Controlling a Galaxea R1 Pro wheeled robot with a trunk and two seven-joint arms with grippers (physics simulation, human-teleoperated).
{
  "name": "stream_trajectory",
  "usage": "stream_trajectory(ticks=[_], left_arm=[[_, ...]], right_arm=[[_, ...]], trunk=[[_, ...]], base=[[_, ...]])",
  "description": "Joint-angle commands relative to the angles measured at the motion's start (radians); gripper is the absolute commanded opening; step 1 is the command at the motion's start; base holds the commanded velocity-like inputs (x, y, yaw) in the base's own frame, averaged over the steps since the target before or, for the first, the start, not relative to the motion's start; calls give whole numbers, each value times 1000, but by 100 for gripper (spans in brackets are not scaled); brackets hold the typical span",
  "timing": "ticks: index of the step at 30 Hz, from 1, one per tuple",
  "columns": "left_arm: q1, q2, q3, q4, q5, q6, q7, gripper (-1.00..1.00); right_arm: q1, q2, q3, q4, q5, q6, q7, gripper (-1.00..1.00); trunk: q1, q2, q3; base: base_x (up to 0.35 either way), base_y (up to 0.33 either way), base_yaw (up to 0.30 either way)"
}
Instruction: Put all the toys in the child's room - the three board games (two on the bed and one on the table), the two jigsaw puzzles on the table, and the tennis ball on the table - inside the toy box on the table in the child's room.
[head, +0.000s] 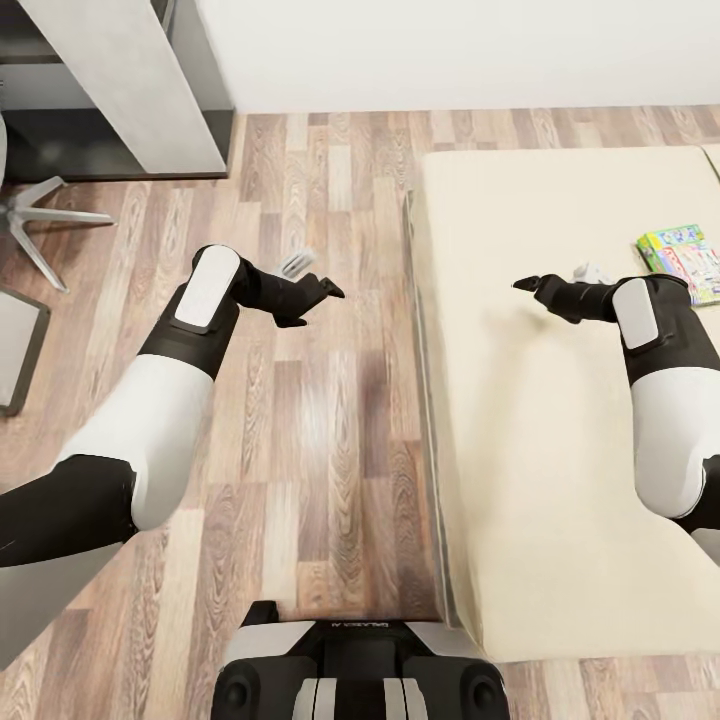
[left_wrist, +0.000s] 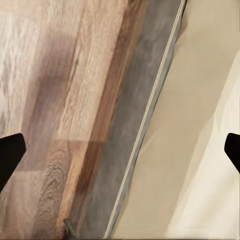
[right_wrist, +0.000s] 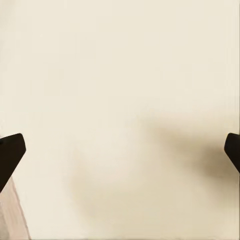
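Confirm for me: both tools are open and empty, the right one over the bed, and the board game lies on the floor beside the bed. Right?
Not quite. The board game lies on the bed, near its far right side, not on the floor; the head view shows it. The rest holds: the left tool and the right tool are open and empty, the right one over the bed.

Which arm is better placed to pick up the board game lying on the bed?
The right arm. Its open claw hangs over the bed, and the board game lies just beyond that arm. The left claw, also open, hangs over the wood floor, beside the bed's edge.
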Motion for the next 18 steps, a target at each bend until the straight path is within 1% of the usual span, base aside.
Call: stream_trajectory(ticks=[1, 18], left_arm=[[0, 0, -1, -1, 10, 0, 10, 100], [0, 0, -1, 0, 10, 0, 10, 100]], right_arm=[[-1, 0, -4, -1, 8, 6, 8, 100], [-1, 0, -4, -4, 9, 4, 9, 100]], trunk=[[0, 0, 0], [0, 0, 0]], base=[[0, 283, 0], [0, 283, 0]])
